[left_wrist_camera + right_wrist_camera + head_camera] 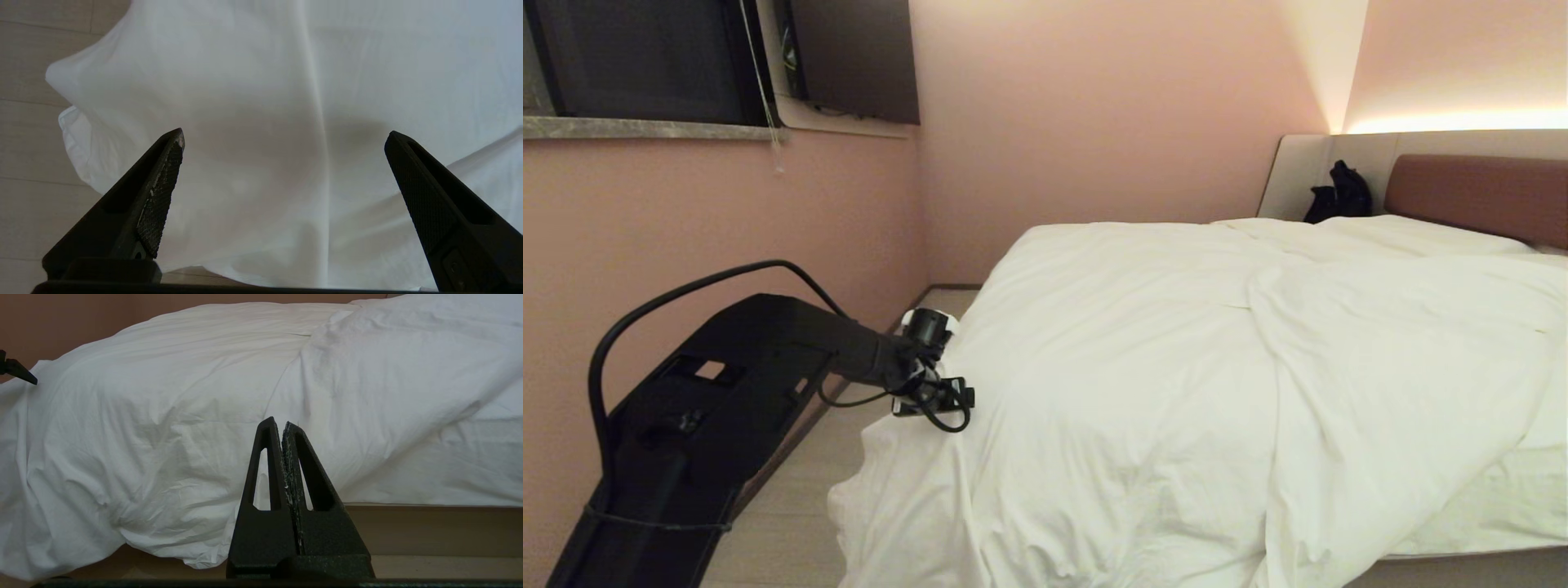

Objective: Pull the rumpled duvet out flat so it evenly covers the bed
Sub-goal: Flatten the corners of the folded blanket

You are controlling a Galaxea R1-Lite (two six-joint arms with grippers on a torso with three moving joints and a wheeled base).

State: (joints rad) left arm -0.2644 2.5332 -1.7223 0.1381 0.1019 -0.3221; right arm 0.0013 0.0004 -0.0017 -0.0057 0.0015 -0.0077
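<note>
Across the bed (1470, 563), puffy white duvet (1176, 367), creased, overhanging

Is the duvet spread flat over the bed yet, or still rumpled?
Still rumpled: the duvet has a thick diagonal fold, and its near-left corner spills off the bed.

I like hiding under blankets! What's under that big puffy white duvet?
Under the duvet you can see a strip of white mattress sheet and the bed. What else lies beneath it stays hidden. The open left gripper hovers above its corner.
</note>
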